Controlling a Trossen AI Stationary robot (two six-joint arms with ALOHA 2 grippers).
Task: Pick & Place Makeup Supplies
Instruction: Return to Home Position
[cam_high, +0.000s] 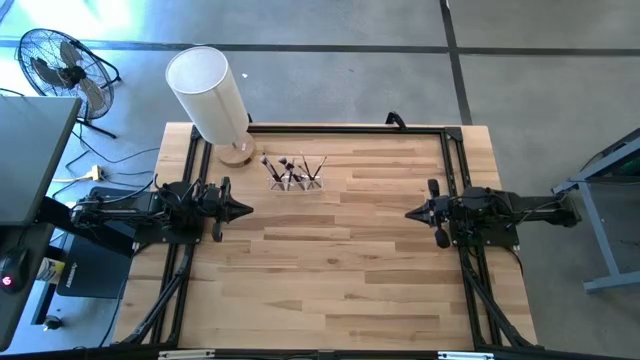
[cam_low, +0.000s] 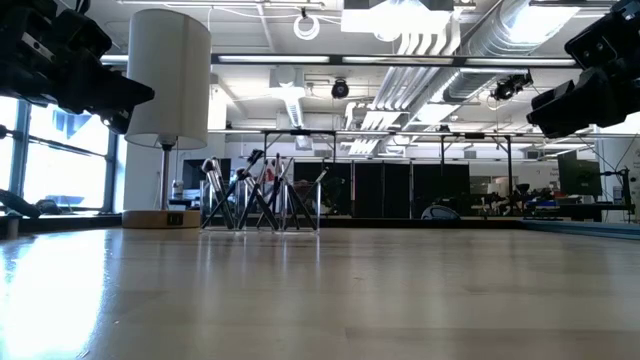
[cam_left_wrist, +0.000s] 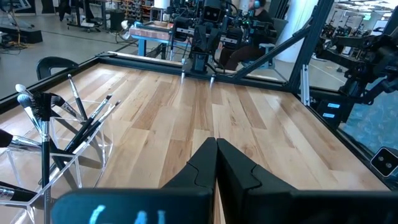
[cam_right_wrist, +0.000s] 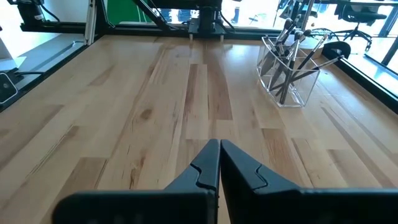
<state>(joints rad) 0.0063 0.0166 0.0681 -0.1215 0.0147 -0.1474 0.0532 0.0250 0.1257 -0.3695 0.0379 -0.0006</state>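
**Tools, 2.**
- Left tool (cam_high: 244, 209): fingers pressed together to a point. It is held over the left side of the table (cam_high: 330, 280) and aims toward the middle.
- Right tool (cam_high: 408, 212): fingers likewise pressed together. It is held over the right side and faces the left tool, well apart from it.

**Table, 1.** Pale wood planks, with a black rail along the far and side edges.

**Makeup brushes (cam_high: 292, 172), about ten.** The handles cross, so an exact count cannot be told. All stand tilted in the clear organizer, bristles up, some handles dark and some pale.

**Clear organizer (cam_right_wrist: 281, 93), 1.** It sits near the far edge, left of centre.

**Lamp (cam_high: 208, 90), 1.** White cylindrical shade on a round wooden base, at the far left corner near the organizer.

**Floor fan (cam_high: 60, 65), 1.** On the floor beyond the far left corner.

**Views.**
- Only the high view shows the fan and both arms whole.
- The low view shows the brushes (cam_low: 255, 190) fanned out beside the lamp (cam_low: 168, 75).
- The left wrist view (cam_left_wrist: 216, 146) and the right wrist view (cam_right_wrist: 219, 144) show each tool's fingertips meeting.
- The right wrist view shows the organizer's clear walls.
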